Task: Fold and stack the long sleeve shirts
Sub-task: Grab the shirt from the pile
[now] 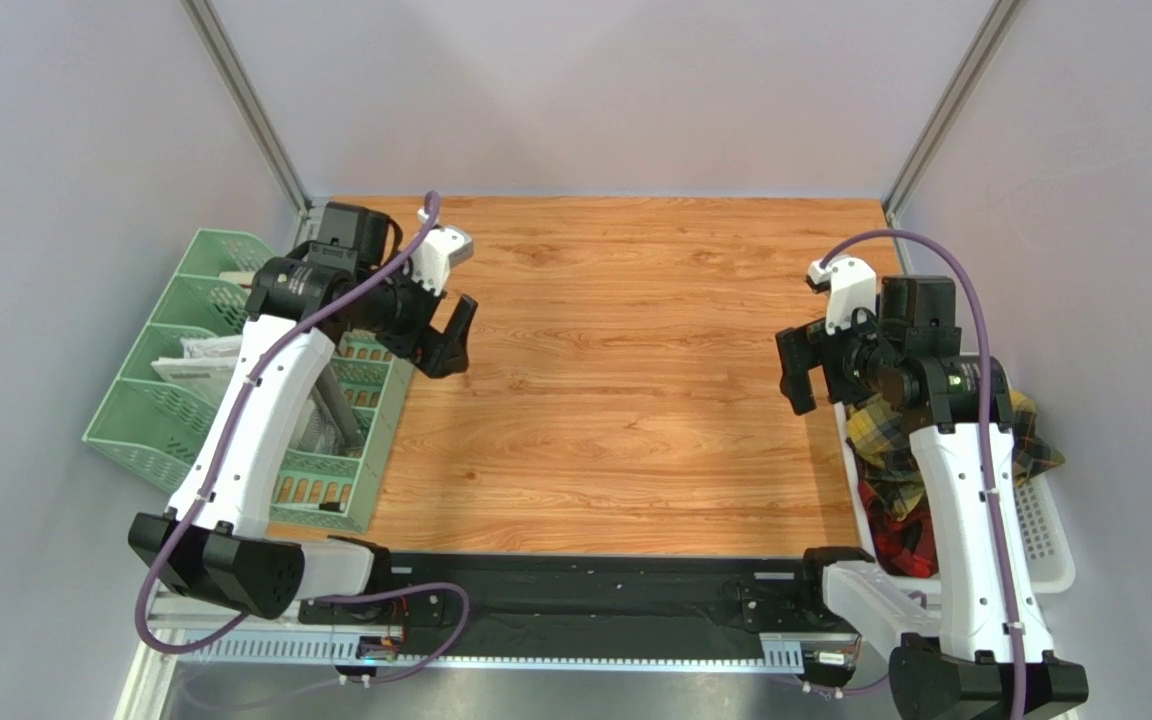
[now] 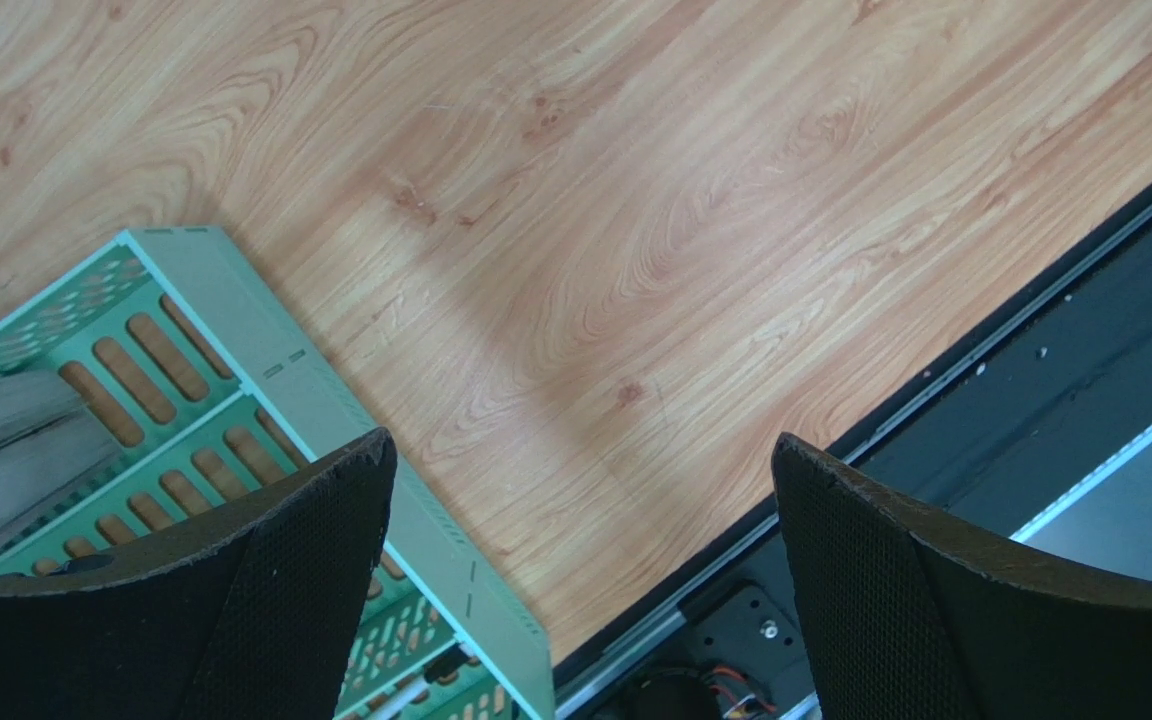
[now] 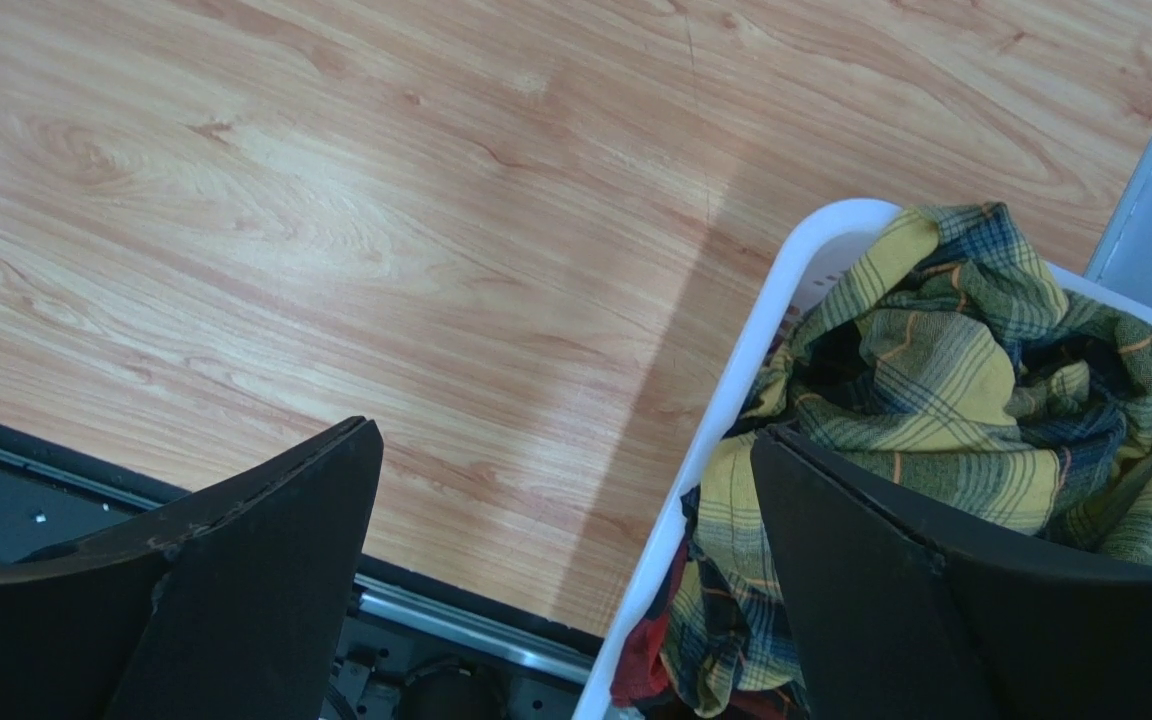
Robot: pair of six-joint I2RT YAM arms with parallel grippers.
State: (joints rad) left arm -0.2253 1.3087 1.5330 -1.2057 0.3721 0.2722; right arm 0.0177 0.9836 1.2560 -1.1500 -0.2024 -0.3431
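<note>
The yellow-and-black checked shirt lies crumpled on top in the white basket at the right; it also shows in the right wrist view. The red-and-black checked shirt lies under it, a bit of it visible in the right wrist view. My right gripper is open and empty, above the basket's left rim. My left gripper is open and empty, above the wooden table by the green rack.
A green slotted rack holding flat white items stands at the table's left edge; its corner shows in the left wrist view. The wooden table lies between the arms. A black rail runs along the near edge.
</note>
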